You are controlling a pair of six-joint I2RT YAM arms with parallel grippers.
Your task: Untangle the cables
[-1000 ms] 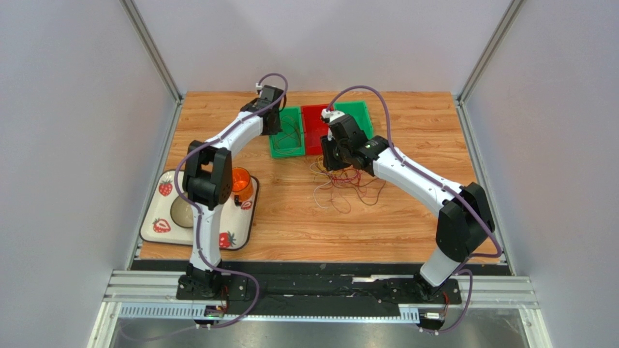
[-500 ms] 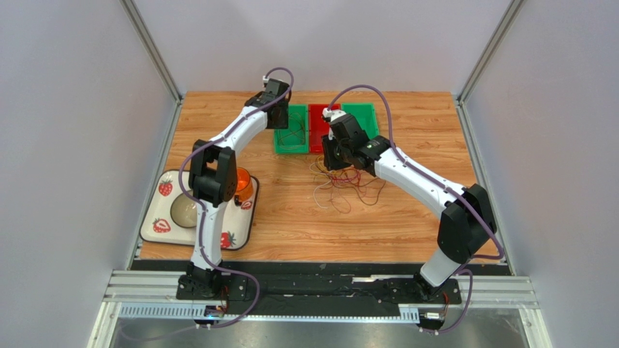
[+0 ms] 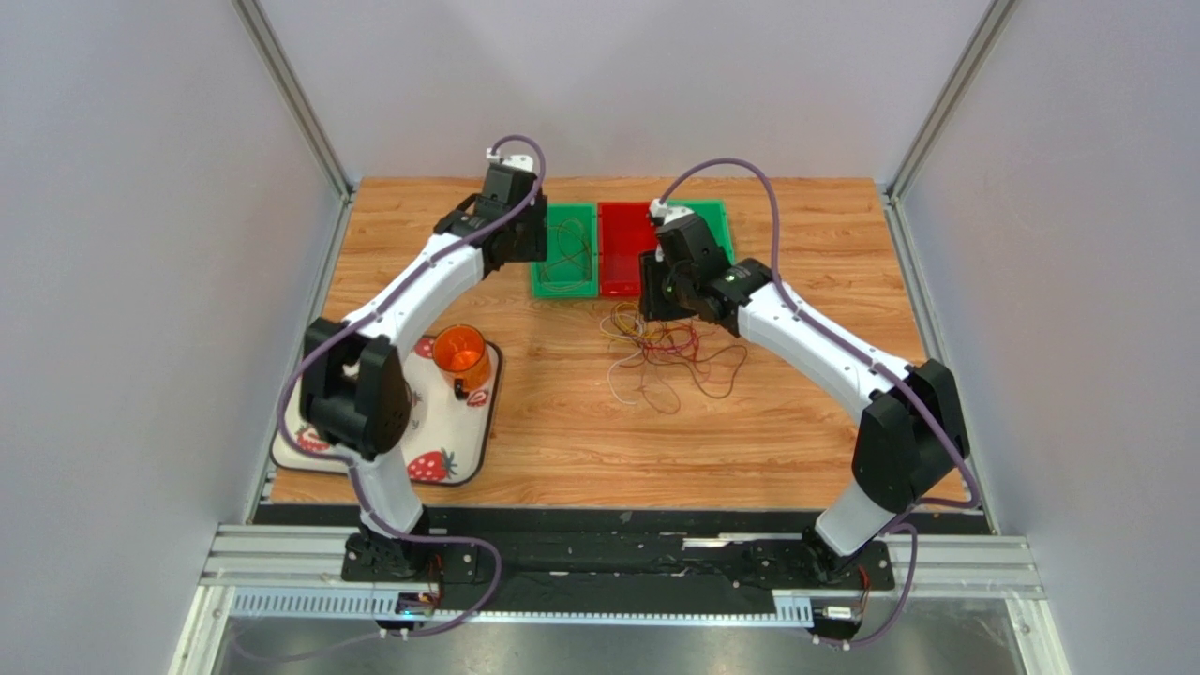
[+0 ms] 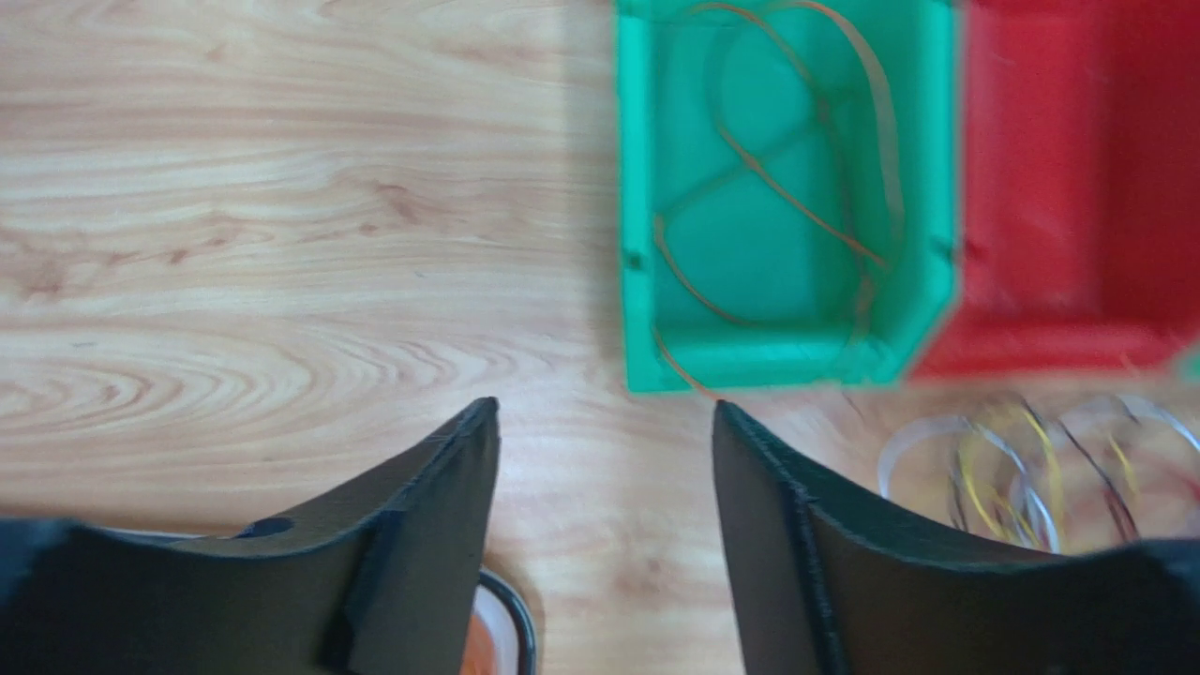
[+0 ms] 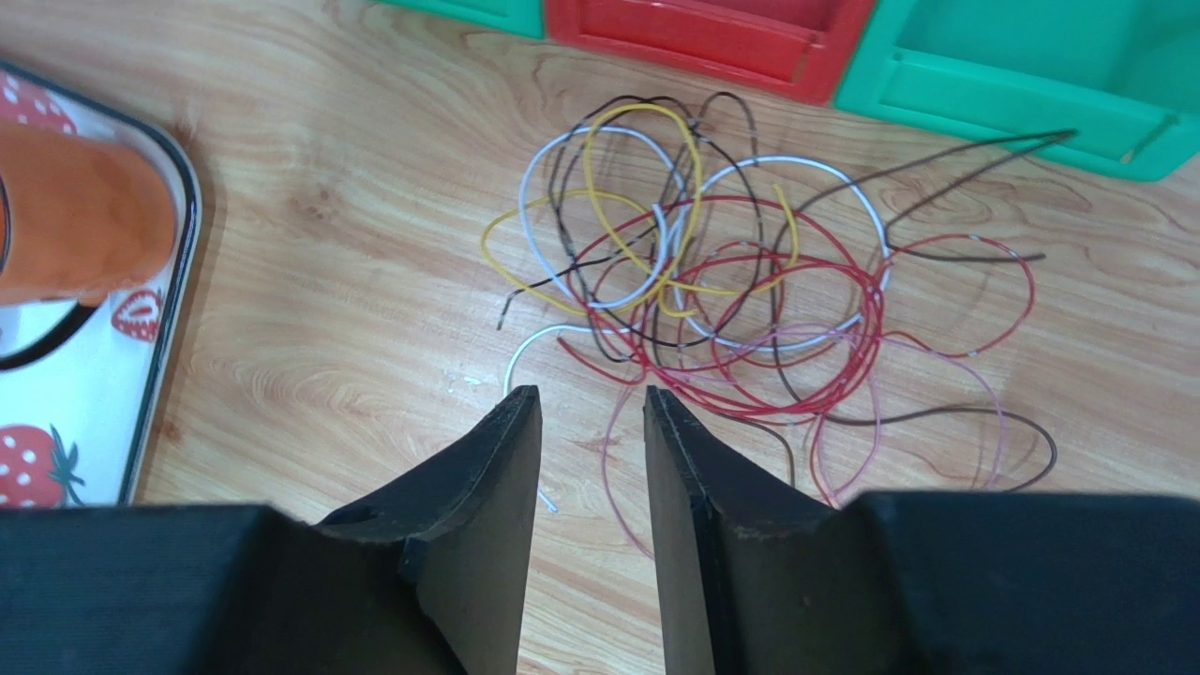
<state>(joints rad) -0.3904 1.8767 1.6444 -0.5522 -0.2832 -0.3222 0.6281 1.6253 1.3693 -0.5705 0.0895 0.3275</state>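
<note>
A tangle of thin cables, red, yellow, whitish and dark brown, lies on the wooden table in front of the bins; the right wrist view shows it just beyond the fingers. One orange-brown cable lies looped inside the left green bin. My left gripper hovers over bare wood beside that bin's near left corner, open, with nothing between its fingers. My right gripper hangs over the tangle's near edge with a narrow gap, open and holding nothing.
A red bin sits between the left green bin and a second green bin, partly hidden by the right arm. At the left, a strawberry-print tray carries an orange cup.
The left gripper has opened and risen, leaving the orange-brown cable inside the green bin. The right gripper has shifted slightly toward the bins and opened a little.
</note>
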